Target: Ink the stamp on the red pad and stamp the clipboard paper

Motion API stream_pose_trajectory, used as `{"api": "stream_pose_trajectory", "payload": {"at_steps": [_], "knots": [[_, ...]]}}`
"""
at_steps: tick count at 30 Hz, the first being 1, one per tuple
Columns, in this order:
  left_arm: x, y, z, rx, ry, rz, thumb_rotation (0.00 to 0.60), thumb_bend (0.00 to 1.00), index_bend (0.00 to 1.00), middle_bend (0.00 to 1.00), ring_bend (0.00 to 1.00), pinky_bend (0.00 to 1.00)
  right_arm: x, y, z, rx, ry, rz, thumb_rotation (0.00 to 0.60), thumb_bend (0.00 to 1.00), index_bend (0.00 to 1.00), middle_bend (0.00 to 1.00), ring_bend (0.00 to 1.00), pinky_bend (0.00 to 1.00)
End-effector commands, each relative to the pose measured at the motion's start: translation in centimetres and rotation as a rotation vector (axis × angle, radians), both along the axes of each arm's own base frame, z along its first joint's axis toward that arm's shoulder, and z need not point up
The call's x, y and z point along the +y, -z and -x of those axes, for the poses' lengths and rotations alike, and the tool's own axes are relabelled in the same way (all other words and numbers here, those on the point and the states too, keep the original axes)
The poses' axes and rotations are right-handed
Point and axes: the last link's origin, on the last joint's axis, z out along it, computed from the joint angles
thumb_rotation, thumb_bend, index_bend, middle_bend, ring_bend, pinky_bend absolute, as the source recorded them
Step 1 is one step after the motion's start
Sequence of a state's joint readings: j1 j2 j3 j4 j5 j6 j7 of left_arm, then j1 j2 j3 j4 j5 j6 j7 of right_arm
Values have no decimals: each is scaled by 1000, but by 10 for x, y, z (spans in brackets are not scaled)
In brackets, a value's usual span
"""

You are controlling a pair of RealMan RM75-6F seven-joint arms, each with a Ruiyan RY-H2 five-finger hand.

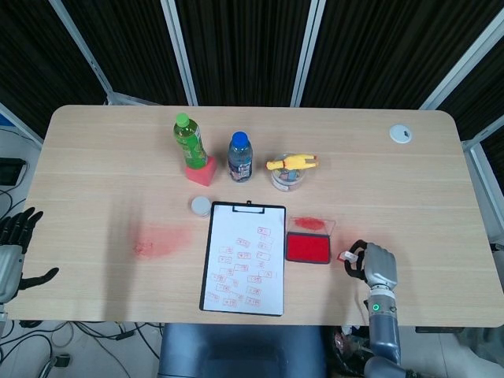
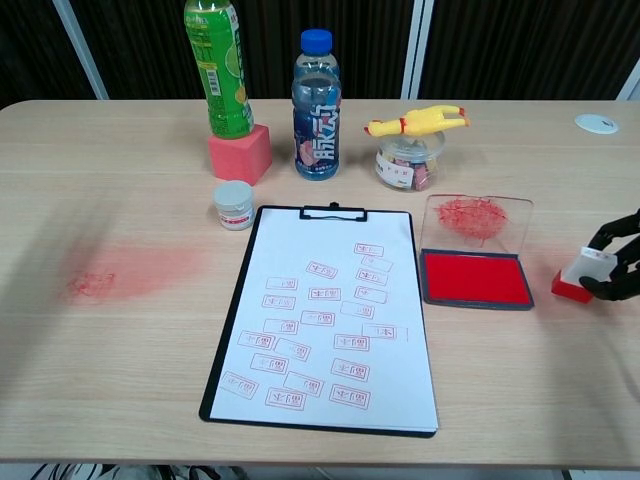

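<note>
The stamp (image 2: 580, 276), white-handled with a red base, stands on the table right of the red ink pad (image 2: 475, 279); it shows as a small red and white piece (image 1: 346, 257) in the head view. My right hand (image 1: 379, 266) holds it, dark fingers (image 2: 618, 262) wrapped around it at the frame's right edge. The clipboard (image 2: 325, 317) lies at centre with white paper bearing several red stamp marks, and it also shows in the head view (image 1: 244, 257). My left hand (image 1: 16, 244) hangs off the table's left edge, fingers spread, holding nothing.
The pad's clear lid (image 2: 478, 216) stands open behind it, smeared red. Behind the clipboard stand a small white jar (image 2: 234, 204), a green bottle (image 2: 219, 62) on a pink block (image 2: 239, 153), a blue bottle (image 2: 316, 108) and a jar (image 2: 404, 165) topped by a yellow toy chicken. A red smear (image 2: 125, 272) stains the table's left.
</note>
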State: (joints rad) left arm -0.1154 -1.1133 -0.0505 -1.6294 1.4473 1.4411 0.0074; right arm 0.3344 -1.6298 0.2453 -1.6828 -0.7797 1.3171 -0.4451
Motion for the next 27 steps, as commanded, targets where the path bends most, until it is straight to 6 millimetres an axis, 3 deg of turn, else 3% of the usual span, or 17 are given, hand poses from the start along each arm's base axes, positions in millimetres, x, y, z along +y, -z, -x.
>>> {"api": "stream_pose_trajectory", "payload": {"at_steps": [1, 27], "knots": [[0, 0, 0, 0, -1, 1, 600, 44, 0, 0, 0, 0, -1, 0, 1, 1, 3, 3, 600, 428, 976, 744, 859, 870], [-1, 1, 1, 1, -8, 8, 600, 44, 0, 0, 0, 0, -3, 14, 3, -54, 83, -12, 600, 390, 975, 722, 857, 870]]}}
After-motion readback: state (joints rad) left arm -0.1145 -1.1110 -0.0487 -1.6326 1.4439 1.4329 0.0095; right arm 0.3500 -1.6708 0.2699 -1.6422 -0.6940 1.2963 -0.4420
